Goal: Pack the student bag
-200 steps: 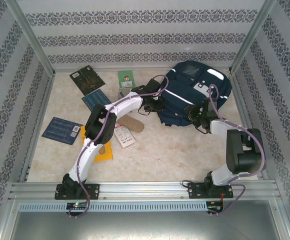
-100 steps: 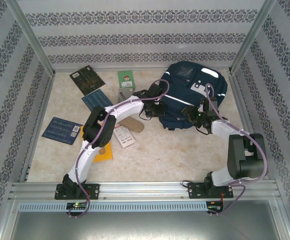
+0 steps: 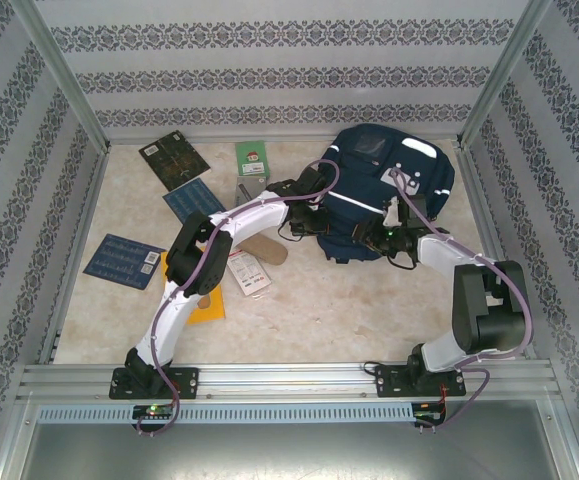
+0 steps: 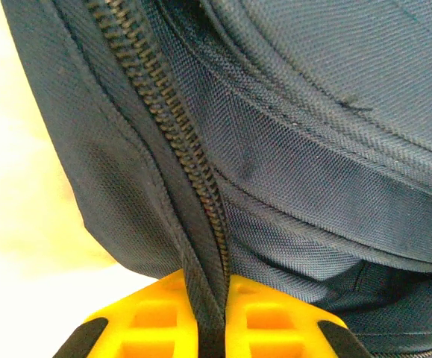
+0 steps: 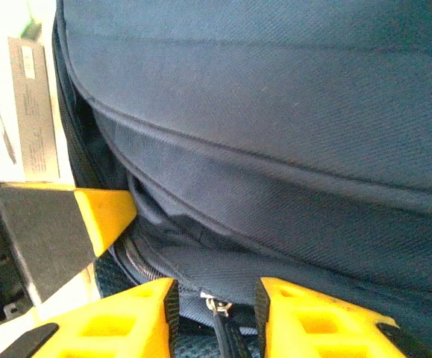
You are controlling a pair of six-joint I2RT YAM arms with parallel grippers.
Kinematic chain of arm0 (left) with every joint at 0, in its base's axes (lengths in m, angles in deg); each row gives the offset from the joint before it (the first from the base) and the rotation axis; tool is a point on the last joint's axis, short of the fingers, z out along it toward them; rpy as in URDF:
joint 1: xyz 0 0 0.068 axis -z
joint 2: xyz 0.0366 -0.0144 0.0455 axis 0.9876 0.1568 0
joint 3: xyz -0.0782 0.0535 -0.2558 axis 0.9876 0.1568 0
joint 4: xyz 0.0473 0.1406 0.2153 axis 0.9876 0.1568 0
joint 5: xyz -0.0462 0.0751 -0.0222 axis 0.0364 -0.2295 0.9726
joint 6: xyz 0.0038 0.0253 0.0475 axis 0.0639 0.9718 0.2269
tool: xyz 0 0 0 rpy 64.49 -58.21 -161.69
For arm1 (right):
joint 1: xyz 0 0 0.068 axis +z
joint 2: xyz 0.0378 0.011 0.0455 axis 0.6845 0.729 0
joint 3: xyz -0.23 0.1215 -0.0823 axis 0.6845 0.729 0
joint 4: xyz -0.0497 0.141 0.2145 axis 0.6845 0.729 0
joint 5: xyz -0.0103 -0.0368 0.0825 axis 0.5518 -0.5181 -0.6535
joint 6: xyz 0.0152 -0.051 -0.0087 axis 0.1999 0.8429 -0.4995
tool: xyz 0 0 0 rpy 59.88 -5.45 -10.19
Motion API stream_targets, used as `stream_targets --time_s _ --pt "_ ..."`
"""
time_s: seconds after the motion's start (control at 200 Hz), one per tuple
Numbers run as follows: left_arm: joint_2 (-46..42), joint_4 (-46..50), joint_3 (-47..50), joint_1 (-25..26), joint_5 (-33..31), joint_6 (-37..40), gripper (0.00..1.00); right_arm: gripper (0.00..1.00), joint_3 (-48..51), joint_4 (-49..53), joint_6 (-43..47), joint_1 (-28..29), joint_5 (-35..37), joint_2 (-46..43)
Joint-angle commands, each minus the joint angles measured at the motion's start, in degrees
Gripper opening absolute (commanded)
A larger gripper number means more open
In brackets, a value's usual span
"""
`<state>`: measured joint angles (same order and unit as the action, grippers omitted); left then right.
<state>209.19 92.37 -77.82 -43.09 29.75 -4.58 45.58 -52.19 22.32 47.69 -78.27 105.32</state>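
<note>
The right gripper (image 3: pixel 374 240) is being brought leftward along the near edge of the bag (image 3: pixel 394 180) and is now being held closer to the left gripper (image 3: pixel 304 218) than it was a second ago. The bag, lying at the far right of the table (image 3: pixel 319 300), is being gathered slightly inward at its near right corner compared with before. The left arm has been moved slightly toward the near side and is now being kept still.

This is being read as the opening step. The two grippers are being closed in on one stretch of the zip (image 4: pixel 178 149) so that one side can be held while the other is drawn. No compartment is being shown open yet, and the booklets (image 3: pixel 124 258) and other flat items are being left on the table to the left, well apart from the bag, so packing proper is being judged as not yet begun.

In the left wrist view the left fingers are being pressed together on the zip tape and the fabric edge, with no gap between them. In the right wrist view the right fingers are being held partly apart, with the pull (image 5: pixel 217 307) hanging in the gap. Neither pad appears to be touching it, though the pull is being cut off at the bottom edge of the view, so contact cannot be ruled out
</note>
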Motion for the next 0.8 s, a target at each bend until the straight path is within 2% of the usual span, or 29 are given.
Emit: stream_targets --time_s 0.0,0.09,0.245,0.38,0.46,0.794 --pt "0.89 0.98 -2.35 1.78 3.97 0.10 0.09 0.35 -2.37 9.44 7.07 3.04 1.68 -0.65" --pt "0.88 1.05 -2.48 1.76 4.05 0.10 0.10 0.30 -2.54 12.20 9.08 4.19 5.90 -1.00" --pt "0.71 1.18 -2.35 1.75 4.05 0.01 0.11 0.10 -1.82 12.73 9.33 4.89 10.51 -3.39" --pt "0.55 1.14 -2.12 1.75 3.94 0.03 0.11 0.13 -2.30 13.85 10.15 4.96 12.41 -4.94" --pt "0.41 1.01 -1.87 1.80 4.00 -0.03 0.12 0.00 -2.64 14.48 10.72 4.96 12.53 -4.56" --pt "-0.89 -0.79 0.22 1.84 3.56 -0.90 0.12 0.00 -7.69 15.18 8.16 5.11 8.90 -11.74"
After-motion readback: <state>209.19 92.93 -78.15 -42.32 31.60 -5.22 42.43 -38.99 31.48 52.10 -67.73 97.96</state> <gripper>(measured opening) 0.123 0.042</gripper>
